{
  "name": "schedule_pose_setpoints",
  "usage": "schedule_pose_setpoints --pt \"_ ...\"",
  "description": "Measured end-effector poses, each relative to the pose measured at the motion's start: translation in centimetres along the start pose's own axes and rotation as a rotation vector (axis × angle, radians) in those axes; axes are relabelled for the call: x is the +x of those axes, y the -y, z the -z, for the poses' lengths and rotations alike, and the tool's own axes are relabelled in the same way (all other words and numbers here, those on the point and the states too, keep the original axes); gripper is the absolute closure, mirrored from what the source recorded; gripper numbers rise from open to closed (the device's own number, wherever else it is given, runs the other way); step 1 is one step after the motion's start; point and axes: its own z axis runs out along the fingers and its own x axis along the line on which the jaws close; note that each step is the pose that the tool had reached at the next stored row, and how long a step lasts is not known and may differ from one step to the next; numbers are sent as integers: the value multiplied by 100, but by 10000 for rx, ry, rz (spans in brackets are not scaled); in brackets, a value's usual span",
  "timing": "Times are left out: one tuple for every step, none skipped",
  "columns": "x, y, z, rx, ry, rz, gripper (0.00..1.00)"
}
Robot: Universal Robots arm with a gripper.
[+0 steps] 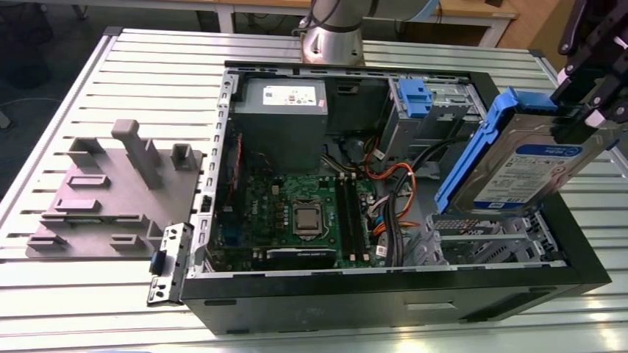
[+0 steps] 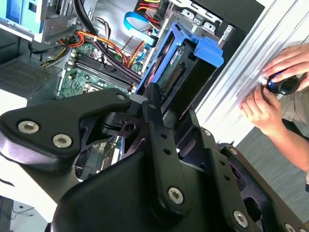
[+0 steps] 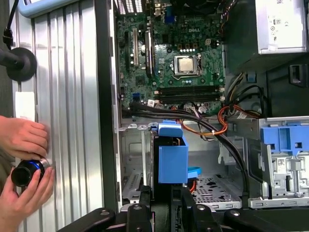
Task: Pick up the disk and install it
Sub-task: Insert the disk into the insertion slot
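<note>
Gripper clenched on the disk's end, with the disk tilted over the PC case's near corner, exterior view's right. Likely stiff, hefty, shock-sensitive: grip the blue rails, not the label.

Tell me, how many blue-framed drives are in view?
2. The tool holds the disk tilted above the case; the other caddy sits in its metal cage. More may be hidden.

In a robotics lab, an opened computer case is lying on a slotted metal workbench, a robot arm's base standing behind it.
</note>
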Motion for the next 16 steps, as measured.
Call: schedule_pose_setpoints --pt "3 6 -5 0 0 -14 65" --pt "6 11 -10 0 -1 -28 65" --pt "7 13 -12 0 0 -34 65" --pt "7 13 -12 0 -1 -35 65" --pt "7 13 -12 -1 -1 -35 65" --pt "7 13 -12 0 0 -35 65" --pt "7 13 -12 -1 -1 -35 65" --pt "7 13 -14 0 -1 -35 65" --pt "8 14 -20 0 3 -35 65" --pt "14 15 -24 0 1 -35 65" --pt "21 16 -27 0 1 -35 65" --pt "27 16 -30 -1 1 -35 65" --pt "29 17 -33 0 1 -35 65" --pt "30 20 -34 -1 0 -34 65" --pt "30 29 -37 0 1 -33 65" --pt "30 39 -38 0 1 -34 65"
